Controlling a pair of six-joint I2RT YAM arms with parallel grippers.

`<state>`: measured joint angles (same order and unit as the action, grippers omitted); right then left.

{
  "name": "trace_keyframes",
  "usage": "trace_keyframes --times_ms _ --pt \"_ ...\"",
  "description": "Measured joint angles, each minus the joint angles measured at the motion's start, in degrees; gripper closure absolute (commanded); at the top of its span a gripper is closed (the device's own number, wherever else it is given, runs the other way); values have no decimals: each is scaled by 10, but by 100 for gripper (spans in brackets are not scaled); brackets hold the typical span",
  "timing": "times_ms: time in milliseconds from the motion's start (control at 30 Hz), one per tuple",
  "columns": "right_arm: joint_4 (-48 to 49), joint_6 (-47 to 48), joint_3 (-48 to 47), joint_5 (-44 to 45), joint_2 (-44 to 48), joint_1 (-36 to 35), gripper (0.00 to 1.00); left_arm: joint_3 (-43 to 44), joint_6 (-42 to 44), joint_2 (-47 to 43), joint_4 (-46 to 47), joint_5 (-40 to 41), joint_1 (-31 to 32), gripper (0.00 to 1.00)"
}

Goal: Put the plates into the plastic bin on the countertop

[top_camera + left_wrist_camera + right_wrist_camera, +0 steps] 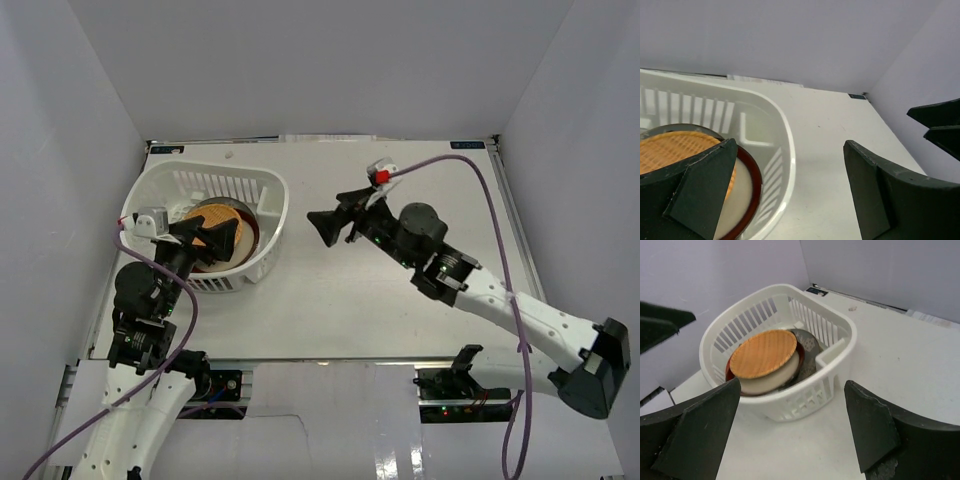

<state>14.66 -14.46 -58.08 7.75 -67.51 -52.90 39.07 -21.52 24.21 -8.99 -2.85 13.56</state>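
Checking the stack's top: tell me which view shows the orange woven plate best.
Right wrist: the orange woven plate shows whole, topping the stack in the plastic bin. Top external shows it partly hidden behind the left gripper; left wrist shows only a slice.

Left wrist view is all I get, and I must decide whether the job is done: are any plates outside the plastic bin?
Observer: None shows on the countertop in the top view.
Operator: What lies deeper in the stack?
Observer: Under the orange woven plate and the maroon-rimmed plate, a grey patterned plate peeks out in the plastic bin.
Operator: Is the other arm carrying anything?
Observer: No; the right gripper hangs beside the bin, jaws open and empty.
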Motion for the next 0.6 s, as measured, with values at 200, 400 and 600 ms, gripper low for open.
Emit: trace_keyframes --times_ms 200,400,600 --pt "-16 12 172 15 196 0 10 17 -27 9 -2 -60 0 2" --pt "-58 12 276 81 384 -1 10 18 -35 -30 -32 -89 0 2" --pt "-91 11 298 133 405 0 10 18 -45 -41 -66 -100 0 2"
